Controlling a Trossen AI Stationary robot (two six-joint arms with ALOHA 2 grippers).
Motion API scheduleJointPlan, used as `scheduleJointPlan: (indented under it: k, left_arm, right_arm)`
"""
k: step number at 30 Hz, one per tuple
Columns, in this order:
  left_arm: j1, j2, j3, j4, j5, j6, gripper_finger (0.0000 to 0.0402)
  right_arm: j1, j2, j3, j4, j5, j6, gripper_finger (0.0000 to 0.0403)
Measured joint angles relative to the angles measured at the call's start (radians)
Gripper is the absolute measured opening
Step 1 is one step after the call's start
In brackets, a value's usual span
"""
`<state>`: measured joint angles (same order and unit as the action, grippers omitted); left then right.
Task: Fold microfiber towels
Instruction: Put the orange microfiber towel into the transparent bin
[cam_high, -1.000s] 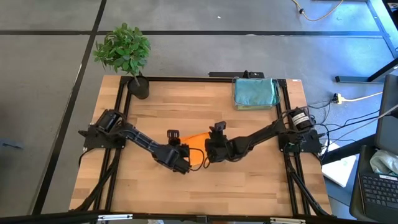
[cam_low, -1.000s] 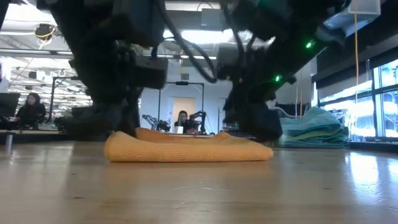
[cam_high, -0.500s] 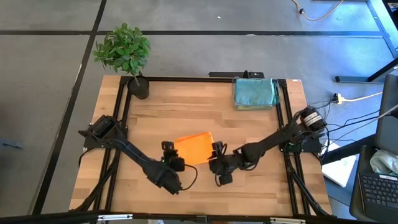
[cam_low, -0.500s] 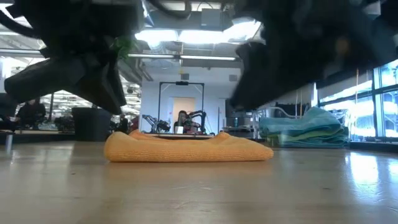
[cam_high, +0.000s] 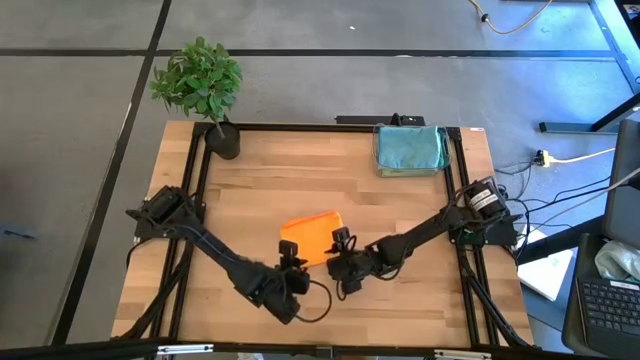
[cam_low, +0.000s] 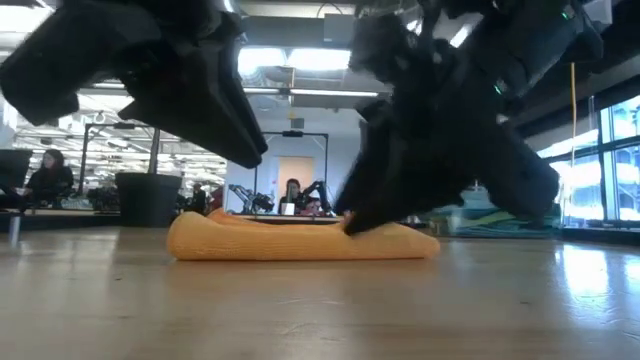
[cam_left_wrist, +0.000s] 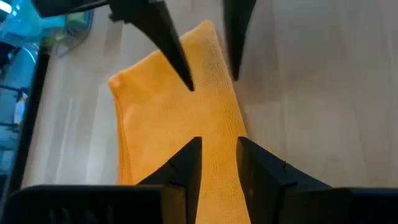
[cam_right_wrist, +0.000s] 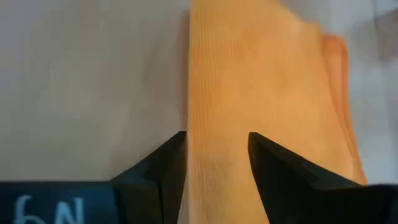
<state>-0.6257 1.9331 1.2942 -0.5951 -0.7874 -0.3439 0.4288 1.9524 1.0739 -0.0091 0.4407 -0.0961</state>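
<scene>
My left pincer (cam_high: 293, 277) and right pincer (cam_high: 338, 262) hover at the near edge of the folded orange towel (cam_high: 311, 237), fingers parted, holding nothing. The towel lies mid-worktop (cam_high: 400, 300), well apart from the teal stack (cam_high: 411, 149). Next I judge: grip that edge together.

we see a potted plant (cam_high: 200, 90) at the far left corner of the wooden table (cam_high: 250, 190), whose edges carry a black metal frame (cam_high: 195, 180). beside the table's right side lie cables (cam_high: 560, 195) on the grey floor and a keyboard (cam_high: 605, 300) on dark furniture. in the low view, a seated person (cam_low: 45, 175) shows in the room behind, and the plant's black pot at the table's corner.
</scene>
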Motion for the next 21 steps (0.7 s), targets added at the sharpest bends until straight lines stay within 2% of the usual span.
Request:
scheduleJointPlan:
  k: [8,21]
  left_arm:
    - [-0.022,0.0,-0.001,-0.065,0.023,-0.047,0.0091]
    - [-0.05,0.0,-0.001,-0.109,0.023,-0.097,0.0091]
  right_arm:
    - [-0.028,0.041,0.012,-0.013,-0.042,0.037,0.0167]
    - [-0.033,0.134,0.077,0.07,-0.019,0.039,0.0168]
